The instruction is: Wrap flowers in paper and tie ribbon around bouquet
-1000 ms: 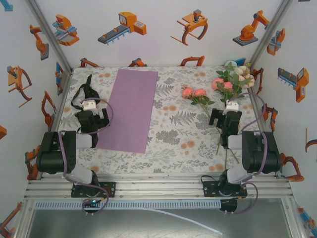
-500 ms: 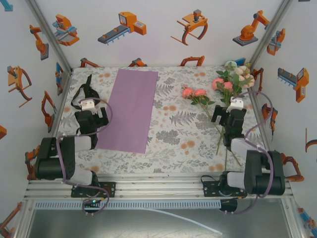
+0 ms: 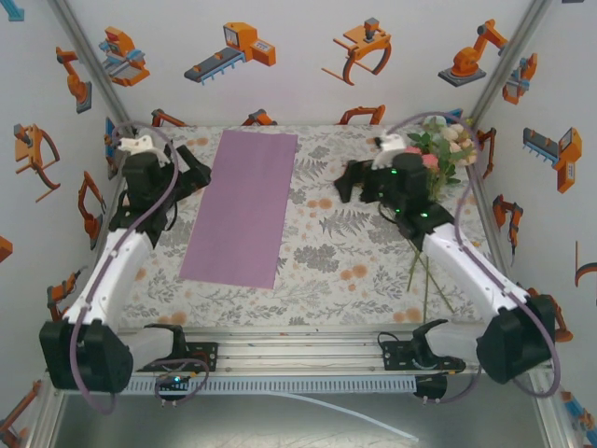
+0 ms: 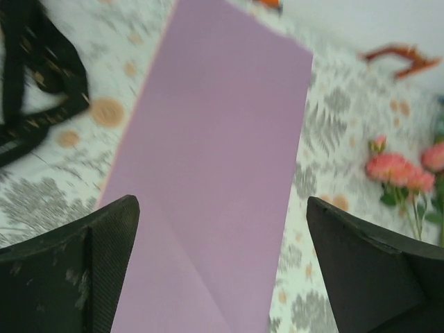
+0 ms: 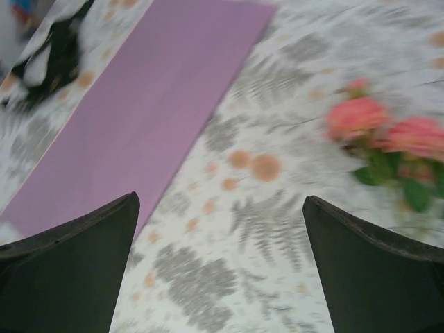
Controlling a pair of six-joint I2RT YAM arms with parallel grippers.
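The lilac paper (image 3: 242,205) lies flat left of centre, creased, and also appears under my left gripper (image 4: 220,222) as paper (image 4: 222,139). That left gripper (image 3: 187,171) hovers open beside the sheet's far left edge. The black ribbon (image 4: 35,90) lies looped to its left. My right gripper (image 3: 353,182) hangs open over the patterned cloth, nothing between its fingers. In the right wrist view the gripper (image 5: 220,215) has pink flowers (image 5: 388,132) to its right and the paper (image 5: 146,104) to its left. More flowers (image 3: 446,140) lie at the far right, with stalks (image 3: 424,280) running toward me.
A floral tablecloth (image 3: 326,252) covers the table. White walls with robot stickers close in the left, back and right, with slanted metal posts (image 3: 93,65) at the corners. A metal rail (image 3: 298,350) runs along the near edge.
Both arms have stretched out from near their bases toward the far half of the table. The left gripper now covers the ribbon spot, the right covers the two pink blooms. Both stay open.
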